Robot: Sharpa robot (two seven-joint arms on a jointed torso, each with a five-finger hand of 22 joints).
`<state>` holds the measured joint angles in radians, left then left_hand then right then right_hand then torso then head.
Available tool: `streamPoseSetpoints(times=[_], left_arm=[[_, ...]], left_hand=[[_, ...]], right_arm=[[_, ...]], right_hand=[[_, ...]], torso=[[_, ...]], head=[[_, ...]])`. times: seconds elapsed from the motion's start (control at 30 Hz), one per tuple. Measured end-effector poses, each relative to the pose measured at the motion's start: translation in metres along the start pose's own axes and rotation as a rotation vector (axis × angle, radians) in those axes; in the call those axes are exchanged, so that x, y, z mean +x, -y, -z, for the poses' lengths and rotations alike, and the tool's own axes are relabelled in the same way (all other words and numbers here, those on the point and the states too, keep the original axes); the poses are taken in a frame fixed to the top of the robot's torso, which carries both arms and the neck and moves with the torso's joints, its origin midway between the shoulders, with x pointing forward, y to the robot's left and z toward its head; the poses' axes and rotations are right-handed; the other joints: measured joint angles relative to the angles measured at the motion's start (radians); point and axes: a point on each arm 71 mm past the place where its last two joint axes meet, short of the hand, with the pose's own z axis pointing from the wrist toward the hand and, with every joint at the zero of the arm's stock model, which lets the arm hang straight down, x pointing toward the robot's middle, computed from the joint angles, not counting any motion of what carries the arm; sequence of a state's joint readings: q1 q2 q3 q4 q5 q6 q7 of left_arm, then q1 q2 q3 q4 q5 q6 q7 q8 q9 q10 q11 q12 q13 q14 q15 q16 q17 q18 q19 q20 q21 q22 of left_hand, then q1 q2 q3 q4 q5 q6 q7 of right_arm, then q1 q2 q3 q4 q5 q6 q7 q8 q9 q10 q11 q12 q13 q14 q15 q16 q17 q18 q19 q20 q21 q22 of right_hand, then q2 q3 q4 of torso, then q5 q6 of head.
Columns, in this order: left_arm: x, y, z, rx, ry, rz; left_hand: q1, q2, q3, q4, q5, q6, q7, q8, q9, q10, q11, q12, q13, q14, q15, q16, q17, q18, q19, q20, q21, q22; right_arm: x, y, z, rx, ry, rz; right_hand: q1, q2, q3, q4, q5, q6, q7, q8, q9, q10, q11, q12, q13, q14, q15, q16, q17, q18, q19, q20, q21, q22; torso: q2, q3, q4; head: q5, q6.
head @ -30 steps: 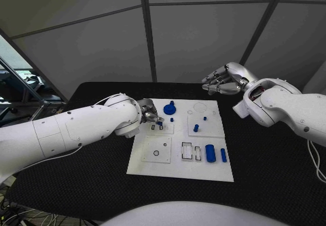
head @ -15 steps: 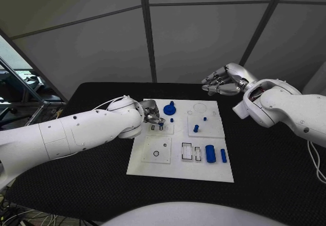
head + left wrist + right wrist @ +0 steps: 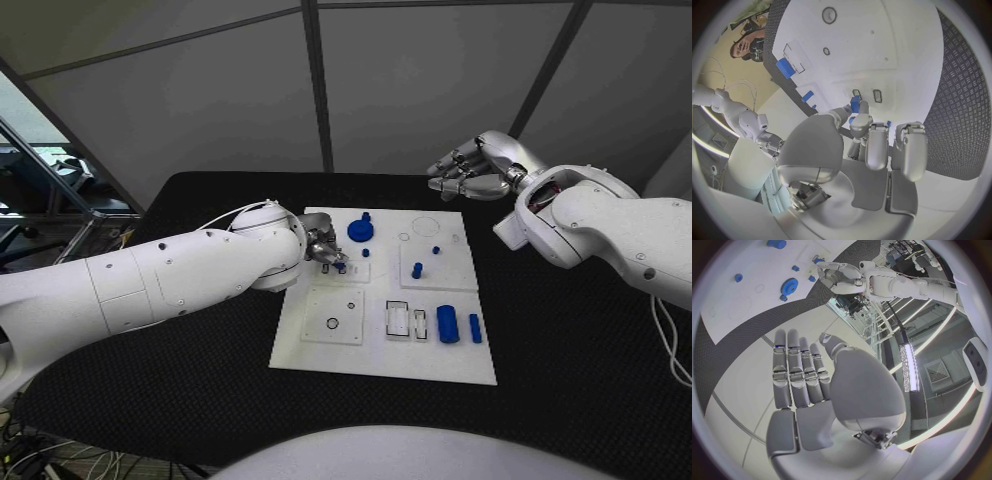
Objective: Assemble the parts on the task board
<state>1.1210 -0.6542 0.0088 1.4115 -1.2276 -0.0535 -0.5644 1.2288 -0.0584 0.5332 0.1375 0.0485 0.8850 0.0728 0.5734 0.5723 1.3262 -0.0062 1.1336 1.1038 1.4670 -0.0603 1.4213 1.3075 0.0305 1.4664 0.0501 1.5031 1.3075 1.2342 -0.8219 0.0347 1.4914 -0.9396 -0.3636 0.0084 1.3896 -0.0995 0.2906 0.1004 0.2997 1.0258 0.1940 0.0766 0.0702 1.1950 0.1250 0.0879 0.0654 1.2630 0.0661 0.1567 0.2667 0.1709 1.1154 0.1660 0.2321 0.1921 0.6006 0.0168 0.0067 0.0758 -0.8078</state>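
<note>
— Left hand (image 3: 323,252) first: what is it doing?

— It hovers low over the task board (image 3: 378,352), at the far left inset, pinching a small blue part (image 3: 855,104) between thumb and fingertips. In the left wrist view that piece sits just above a pair of small rectangular slots (image 3: 866,94).

— And the right hand (image 3: 473,170)?

— Raised beyond the board's far edge, holding nothing; in the right wrist view its fingers lie straight and side by side.

— How should the insertion go?

— My judgement: keep the part upright, line it up with one slot before lowering, then press straight down; a tilt would likely jam it. Let go only once it is seated.

— What else is on the board?

— A blue gear (image 3: 359,232) at the far edge, two blue cylinders (image 3: 447,326) lying near the right edge, and small pegs (image 3: 415,271) between.

— Any writing?

— None I can read.
</note>
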Motion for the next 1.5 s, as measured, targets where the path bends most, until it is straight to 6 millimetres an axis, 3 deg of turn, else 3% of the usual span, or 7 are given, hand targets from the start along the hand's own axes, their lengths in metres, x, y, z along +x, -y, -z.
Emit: streamPoseSetpoints(times=[1.5], left_arm=[[0.0028,0.0051,-0.0006,0.004,-0.036,-0.033]], left_hand=[[-0.009,-0.008,0.026,-0.009,0.000,-0.001,0.001,0.001,0.004,0.002,-0.001,0.000,-0.001,-0.004,-0.003,0.000,0.000,0.000,0.000,0.000,0.004,0.000]], right_arm=[[0.0030,-0.0021,-0.0006,-0.007,-0.021,0.009]], right_hand=[[0.000,0.000,0.000,0.000,0.004,0.000,0.000,0.000,0.000,0.000,0.000,0.000,0.000,0.000,0.000,0.000,-0.001,0.000,0.000,0.000,0.000,-0.001]], torso=[[-0.001,-0.0009,-0.0002]], head=[[0.004,0.001]])
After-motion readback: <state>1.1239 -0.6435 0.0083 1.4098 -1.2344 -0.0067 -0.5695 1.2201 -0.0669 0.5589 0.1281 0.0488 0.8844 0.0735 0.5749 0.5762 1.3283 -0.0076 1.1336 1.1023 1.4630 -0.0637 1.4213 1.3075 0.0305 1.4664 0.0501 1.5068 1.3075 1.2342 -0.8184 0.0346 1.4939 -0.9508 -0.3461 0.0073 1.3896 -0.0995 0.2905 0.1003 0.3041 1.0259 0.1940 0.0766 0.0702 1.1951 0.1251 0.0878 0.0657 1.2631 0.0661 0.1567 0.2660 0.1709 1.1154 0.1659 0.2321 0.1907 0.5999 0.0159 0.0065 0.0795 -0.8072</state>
